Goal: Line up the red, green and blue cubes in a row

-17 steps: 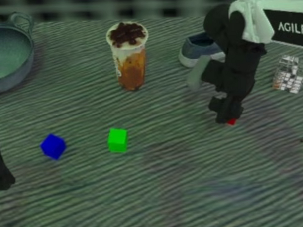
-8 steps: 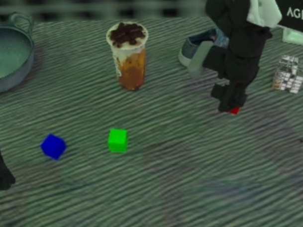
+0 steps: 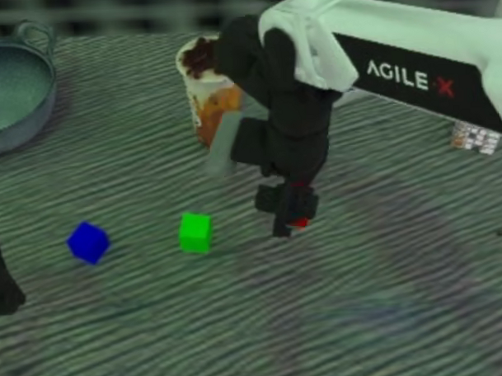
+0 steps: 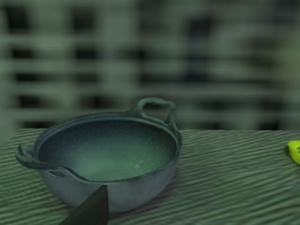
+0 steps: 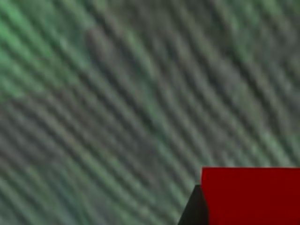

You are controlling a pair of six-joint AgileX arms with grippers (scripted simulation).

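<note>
My right arm reaches in from the upper right, wrist bent down over mid-frame. The drink cup (image 3: 208, 90) stands just behind it, the green cube (image 3: 195, 232) left of it, the blue cube (image 3: 89, 241) farther left. My right hand (image 3: 291, 215) is clamped on the red cube (image 3: 299, 223).

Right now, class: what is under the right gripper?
A sliver of the red cube shows between the right gripper's fingers; the rest is covered, as is any table beneath it.
</note>
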